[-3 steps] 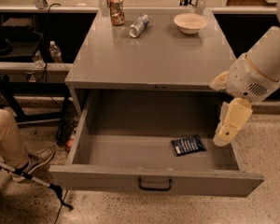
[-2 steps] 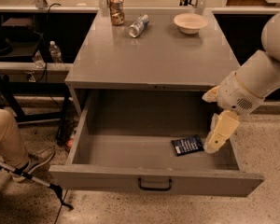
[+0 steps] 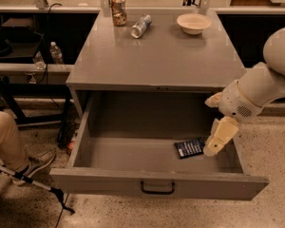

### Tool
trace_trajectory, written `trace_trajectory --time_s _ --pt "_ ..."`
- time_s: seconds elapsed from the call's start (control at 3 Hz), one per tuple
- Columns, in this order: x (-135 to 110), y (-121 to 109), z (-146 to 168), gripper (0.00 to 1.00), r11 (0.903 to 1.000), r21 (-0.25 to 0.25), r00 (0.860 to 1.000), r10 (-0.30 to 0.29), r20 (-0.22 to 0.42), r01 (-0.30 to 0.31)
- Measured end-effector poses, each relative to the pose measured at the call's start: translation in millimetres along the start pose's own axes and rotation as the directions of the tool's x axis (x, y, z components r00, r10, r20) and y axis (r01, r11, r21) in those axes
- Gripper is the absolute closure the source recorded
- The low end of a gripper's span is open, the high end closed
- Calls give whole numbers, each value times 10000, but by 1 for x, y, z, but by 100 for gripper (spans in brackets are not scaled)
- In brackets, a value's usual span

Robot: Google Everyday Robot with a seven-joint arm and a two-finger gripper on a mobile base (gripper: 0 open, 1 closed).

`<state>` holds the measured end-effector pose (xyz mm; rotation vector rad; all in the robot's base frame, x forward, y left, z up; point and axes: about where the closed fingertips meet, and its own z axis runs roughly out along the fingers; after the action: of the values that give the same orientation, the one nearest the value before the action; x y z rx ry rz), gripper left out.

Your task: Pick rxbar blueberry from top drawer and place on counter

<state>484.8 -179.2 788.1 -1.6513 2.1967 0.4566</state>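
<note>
The top drawer (image 3: pixel 133 182) is seen standing open under the counter (image 3: pixel 156 56). The rxbar blueberry (image 3: pixel 190 147) lies flat on the drawer floor, right of centre, near the front. The gripper (image 3: pixel 212 149) is lowered into the drawer at the bar's right edge, possibly touching it, though contact is unclear from this angle. The claw is apart. A can (image 3: pixel 118 9), a toppled can (image 3: pixel 140 26) and a bowl (image 3: pixel 194 23) are seen at the counter's far edge.
</note>
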Motion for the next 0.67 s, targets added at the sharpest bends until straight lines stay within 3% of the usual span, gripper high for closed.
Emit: trace_trajectory --time_s 0.67 --pt "23 -42 30 0 9978 537 9978 -419 513 391"
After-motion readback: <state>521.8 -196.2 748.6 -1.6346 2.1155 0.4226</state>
